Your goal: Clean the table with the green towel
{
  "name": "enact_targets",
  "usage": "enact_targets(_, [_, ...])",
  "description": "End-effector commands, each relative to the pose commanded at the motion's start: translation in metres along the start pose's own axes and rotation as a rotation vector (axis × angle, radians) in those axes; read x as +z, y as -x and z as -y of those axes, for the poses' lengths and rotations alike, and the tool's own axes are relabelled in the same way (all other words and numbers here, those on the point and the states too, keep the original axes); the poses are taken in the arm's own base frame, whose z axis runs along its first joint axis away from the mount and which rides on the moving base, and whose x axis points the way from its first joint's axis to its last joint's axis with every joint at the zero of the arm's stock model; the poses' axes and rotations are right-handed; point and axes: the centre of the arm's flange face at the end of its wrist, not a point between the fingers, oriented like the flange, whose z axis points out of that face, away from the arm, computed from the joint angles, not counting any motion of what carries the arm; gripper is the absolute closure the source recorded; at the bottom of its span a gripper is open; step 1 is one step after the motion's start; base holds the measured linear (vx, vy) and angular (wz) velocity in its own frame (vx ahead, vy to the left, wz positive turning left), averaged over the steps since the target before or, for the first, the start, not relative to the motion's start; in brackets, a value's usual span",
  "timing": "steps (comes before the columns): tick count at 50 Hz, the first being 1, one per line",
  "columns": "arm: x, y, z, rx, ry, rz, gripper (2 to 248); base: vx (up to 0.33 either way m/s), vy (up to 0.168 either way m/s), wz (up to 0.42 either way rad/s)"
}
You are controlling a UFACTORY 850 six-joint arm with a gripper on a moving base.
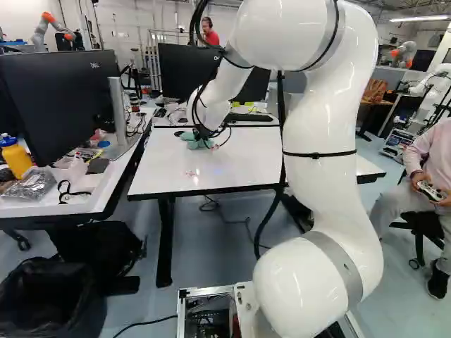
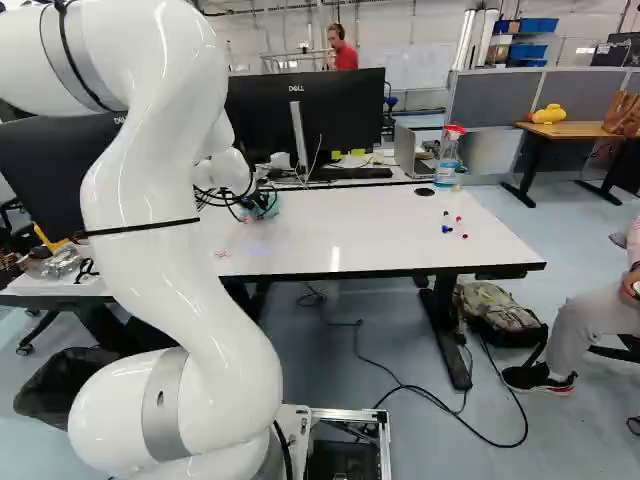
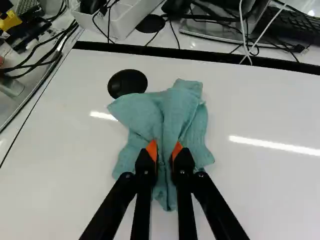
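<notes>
Got a yellow bottle [image 1: 17, 158] at nine o'clock in the left base view. Holding the bunched green towel [image 3: 185, 107] pinched in the tool [image 1: 206, 138], at eleven o'clock on the white tabletop [image 1: 232, 163], just beside a black disc [image 3: 127, 83]. Farther right, showing a spray bottle [image 2: 447, 158] at one o'clock and small red and blue bits [image 2: 446, 229] toward three.

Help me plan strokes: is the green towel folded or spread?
Bunched, not spread flat: the towel gathers in creases between the tool's pads.
</notes>
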Motion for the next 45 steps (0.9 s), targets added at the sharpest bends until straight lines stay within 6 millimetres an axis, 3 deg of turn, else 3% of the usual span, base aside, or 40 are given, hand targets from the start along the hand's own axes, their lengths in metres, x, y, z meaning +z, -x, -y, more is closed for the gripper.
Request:
enact_targets(14, [0.000, 0.000, -0.002, 0.002, 0.002, 0.000, 199, 0.000, 0.000, 0.000])
enact_targets(45, [0.017, -0.017, -0.044, 0.053, 0.049, -0.019, 199, 0.000, 0.000, 0.000])
